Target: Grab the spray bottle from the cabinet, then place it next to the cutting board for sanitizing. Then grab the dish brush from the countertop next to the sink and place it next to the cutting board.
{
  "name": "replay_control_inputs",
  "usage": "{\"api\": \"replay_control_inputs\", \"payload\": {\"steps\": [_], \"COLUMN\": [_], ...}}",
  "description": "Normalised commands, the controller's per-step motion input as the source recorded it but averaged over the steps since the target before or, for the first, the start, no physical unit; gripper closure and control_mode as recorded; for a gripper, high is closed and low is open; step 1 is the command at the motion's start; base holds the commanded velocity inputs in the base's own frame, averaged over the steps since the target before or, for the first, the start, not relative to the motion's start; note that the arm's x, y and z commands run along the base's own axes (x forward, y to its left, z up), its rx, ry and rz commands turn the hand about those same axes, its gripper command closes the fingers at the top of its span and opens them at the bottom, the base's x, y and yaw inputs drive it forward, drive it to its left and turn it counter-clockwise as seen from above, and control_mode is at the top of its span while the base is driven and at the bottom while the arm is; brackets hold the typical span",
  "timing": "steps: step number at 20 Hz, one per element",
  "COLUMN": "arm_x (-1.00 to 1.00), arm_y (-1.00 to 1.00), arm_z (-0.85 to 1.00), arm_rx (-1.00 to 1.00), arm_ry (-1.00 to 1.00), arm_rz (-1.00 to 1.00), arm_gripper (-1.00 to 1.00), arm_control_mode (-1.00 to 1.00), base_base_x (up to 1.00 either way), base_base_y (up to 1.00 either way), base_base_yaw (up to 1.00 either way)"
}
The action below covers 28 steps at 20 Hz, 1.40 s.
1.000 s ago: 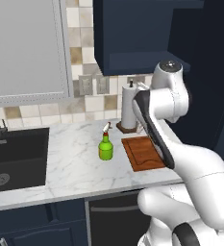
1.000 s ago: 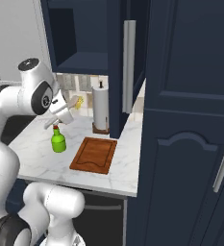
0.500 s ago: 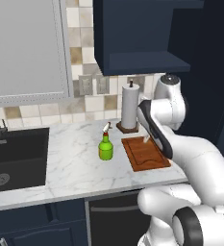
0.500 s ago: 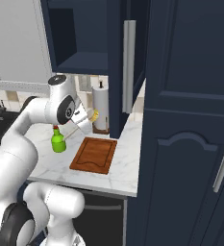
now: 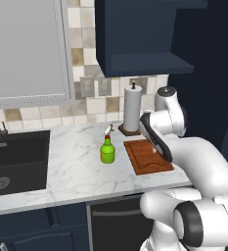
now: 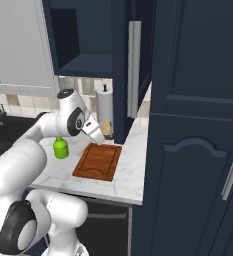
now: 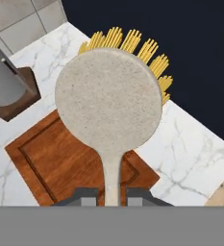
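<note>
One dish brush point(image 7: 108, 103), one spray bottle point(image 5: 107, 150), one cutting board point(image 5: 147, 156) are counted.
The brush is held above the board by its handle in the closed tool point(image 7: 112, 194), head pointing away along the tool's axis; the bottle stands upright on the countertop point(image 5: 71, 171) beside the board.

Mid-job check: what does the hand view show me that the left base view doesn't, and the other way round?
Hand view: the dish brush, its slim handle clamped in the shut hand, yellow bristles fanned behind the round head, held above the cutting board.
Left base view: the green spray bottle standing on the countertop left of the board, and the black sink further left.
Shared: the cutting board, marble countertop and paper-towel roll on its brown stand.
</note>
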Motion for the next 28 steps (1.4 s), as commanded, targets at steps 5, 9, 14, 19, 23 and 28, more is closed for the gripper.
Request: {"api": "replay_control_inputs", "payload": {"steps": [5, 9, 14, 19, 23, 28], "arm_x": [0.01, 0.00, 0.01, 0.00, 0.00, 0.18], "arm_y": [-0.26, -0.43, -0.26, -0.17, -0.39, -0.35], "arm_z": [-0.10, -0.08, -0.12, -0.14, -0.26, -0.34], "arm_rx": [-0.12, -0.04, -0.05, -0.09, -0.07, 0.00], "arm_ry": [0.02, 0.15, 0.19, 0.02, 0.00, 0.03], "arm_rz": [0.01, 0.06, 0.13, 0.15, 0.17, 0.19], "arm_gripper": [1.00, 1.00, 1.00, 1.00, 1.00, 1.00], "arm_control_mode": [-1.00, -1.00, -1.00, -1.00, -1.00, -1.00], "base_base_x": [0.00, 0.00, 0.00, 0.00, 0.00, 0.00], "base_base_y": [0.00, 0.00, 0.00, 0.00, 0.00, 0.00], "base_base_yaw": [0.00, 0.00, 0.00, 0.00, 0.00, 0.00]}}
